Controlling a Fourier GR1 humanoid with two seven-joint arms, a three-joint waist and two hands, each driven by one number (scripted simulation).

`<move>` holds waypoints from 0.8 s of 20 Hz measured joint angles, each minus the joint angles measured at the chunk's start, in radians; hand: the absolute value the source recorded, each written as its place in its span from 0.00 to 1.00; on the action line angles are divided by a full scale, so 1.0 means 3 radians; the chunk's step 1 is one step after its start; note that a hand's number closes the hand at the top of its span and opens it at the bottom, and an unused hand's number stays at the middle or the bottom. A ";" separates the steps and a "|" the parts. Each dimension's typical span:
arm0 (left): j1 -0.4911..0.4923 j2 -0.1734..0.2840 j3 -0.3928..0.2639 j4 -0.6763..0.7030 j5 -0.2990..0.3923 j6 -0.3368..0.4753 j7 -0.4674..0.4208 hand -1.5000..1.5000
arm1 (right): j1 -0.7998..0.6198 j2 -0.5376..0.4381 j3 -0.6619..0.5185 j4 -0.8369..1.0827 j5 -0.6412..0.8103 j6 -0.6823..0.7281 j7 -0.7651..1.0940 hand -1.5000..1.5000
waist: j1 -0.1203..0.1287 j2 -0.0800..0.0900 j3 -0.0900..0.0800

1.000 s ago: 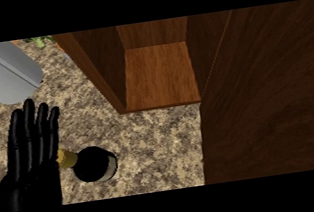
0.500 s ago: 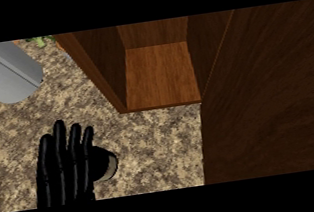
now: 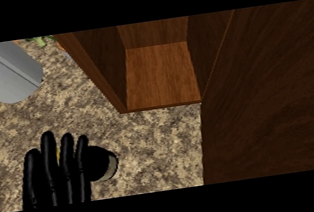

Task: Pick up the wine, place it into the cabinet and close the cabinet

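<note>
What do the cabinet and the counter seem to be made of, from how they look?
Cabinet: looks like wood, reddish brown with visible grain lines on the shelf and the door; the finish seems smooth, perhaps varnished. Counter: looks like stone, probably granite, judging by its speckled beige and brown pattern; whether it is polished cannot be told.

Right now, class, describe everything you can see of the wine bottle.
The wine bottle is mostly hidden behind the hand. Only a dark, rounded part with a paler curved edge shows at the hand's right, plus a sliver of yellow between the fingers. It sits on the speckled stone counter, in front of the open wooden cabinet. Its pose cannot be told.
</note>
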 measured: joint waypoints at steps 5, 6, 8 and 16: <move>-0.0053 0.0039 -0.0026 -0.0017 -0.0144 0.0113 0.0299 0.00 | -0.0204 0.0019 0.0004 -0.0009 0.0025 -0.0080 0.0208 0.00 | 0.0006 -0.0001 0.0000; -0.0014 0.0045 -0.0034 -0.0024 -0.0150 0.0133 0.0282 0.00 | -0.0234 0.0021 -0.0007 -0.0023 0.0026 -0.0097 0.0244 0.00 | 0.0008 -0.0002 -0.0001; 0.0000 0.0028 -0.0027 -0.0033 -0.0170 0.0101 0.0359 0.00 | -0.0272 0.0033 0.0010 -0.0029 0.0039 -0.0119 0.0288 0.00 | 0.0009 -0.0002 0.0000; 0.0136 0.0114 0.0084 -0.0065 -0.0201 0.0069 0.0431 0.00 | -0.0298 0.0052 0.0033 -0.0079 0.0105 -0.0184 0.0381 0.00 | 0.0009 -0.0005 -0.0002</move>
